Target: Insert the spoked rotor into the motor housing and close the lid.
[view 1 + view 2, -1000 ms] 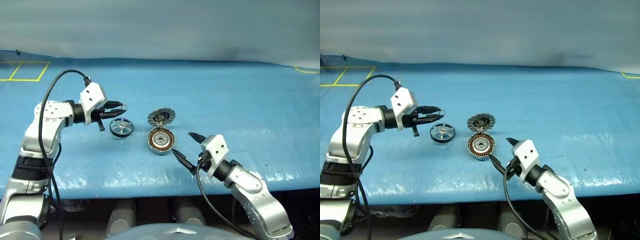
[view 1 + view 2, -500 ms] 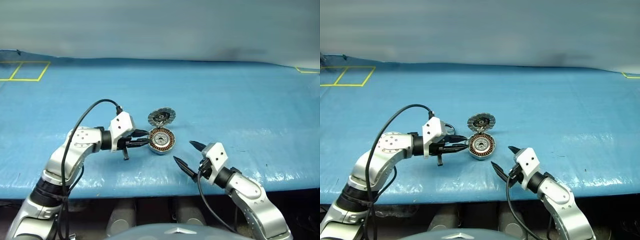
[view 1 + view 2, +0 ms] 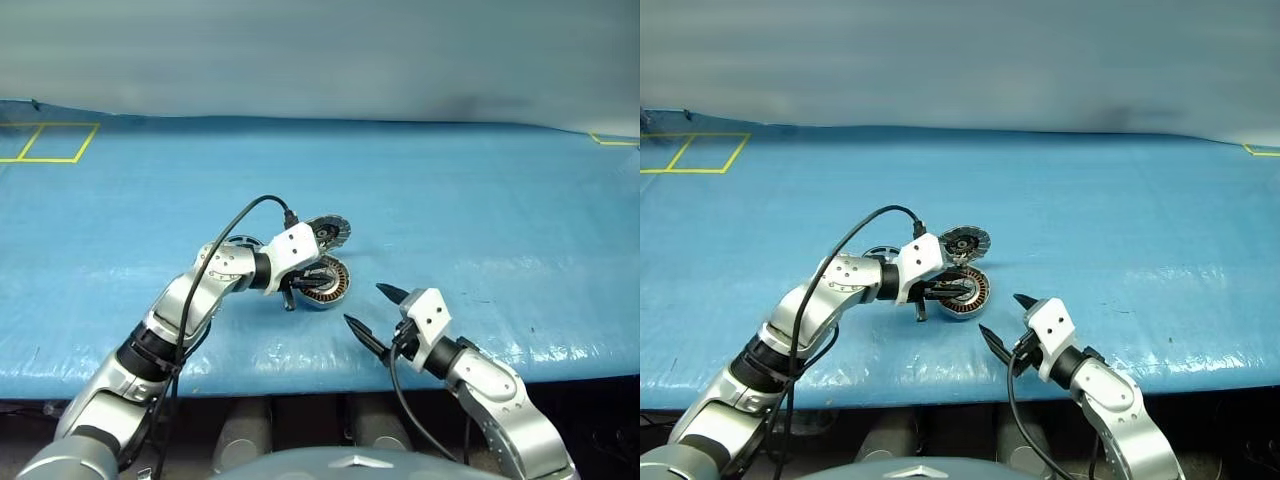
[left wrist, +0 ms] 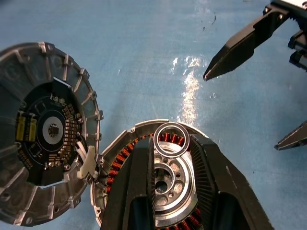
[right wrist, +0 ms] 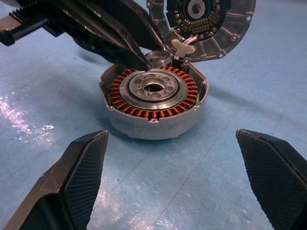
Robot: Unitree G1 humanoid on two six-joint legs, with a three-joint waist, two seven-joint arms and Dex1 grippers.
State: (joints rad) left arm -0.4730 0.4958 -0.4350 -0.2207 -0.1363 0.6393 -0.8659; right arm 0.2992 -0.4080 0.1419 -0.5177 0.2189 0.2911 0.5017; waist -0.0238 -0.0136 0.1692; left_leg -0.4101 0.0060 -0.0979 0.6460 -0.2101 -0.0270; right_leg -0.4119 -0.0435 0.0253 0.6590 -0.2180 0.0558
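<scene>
Left wrist view shows my left gripper (image 4: 171, 143) pinching a thin ring (image 4: 171, 138) over the housing (image 5: 154, 103), lid (image 4: 41, 129) hinged open, rotor (image 3: 880, 254) not yet inserted behind my left arm, right gripper (image 3: 378, 308) spread empty nearby.

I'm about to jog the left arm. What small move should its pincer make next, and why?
Probably shift the left pincer slightly to centre the thin ring over the motor housing, then lower it. The ring is pinched at the fingertips above the copper windings, off-centre, toward the open lid. The right pincer stands open, apart from the housing.
</scene>
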